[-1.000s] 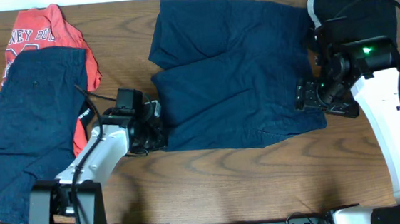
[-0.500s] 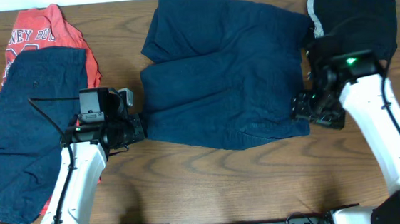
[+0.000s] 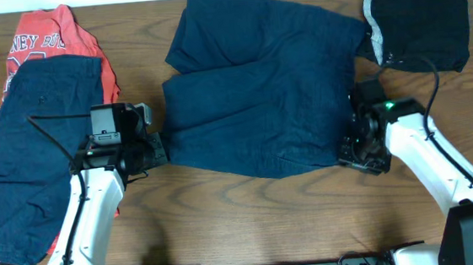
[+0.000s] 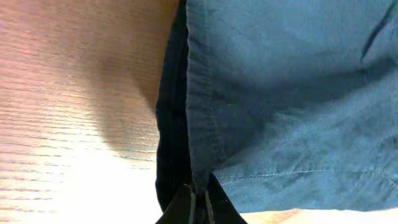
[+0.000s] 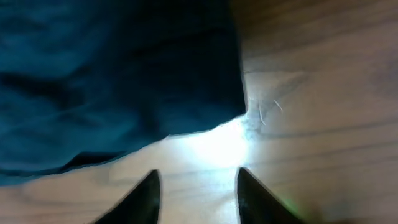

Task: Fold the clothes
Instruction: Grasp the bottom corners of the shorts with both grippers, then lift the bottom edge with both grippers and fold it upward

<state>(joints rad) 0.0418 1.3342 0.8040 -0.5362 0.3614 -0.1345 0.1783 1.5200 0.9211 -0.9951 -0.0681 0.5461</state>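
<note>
Navy shorts (image 3: 259, 97) lie at centre of bench (image 3: 252, 224), long axis left–right. Left gripper (image 3: 155, 147) clamped on their left edge. Right gripper (image 3: 352, 153) at the near right corner, jaws partly apart over bare wood; hem just ahead, apparently untouched.

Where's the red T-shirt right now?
Overhead view: the red T-shirt lies at the far-left corner of the table, mostly covered by a pair of navy shorts, left of the left claw.
</note>
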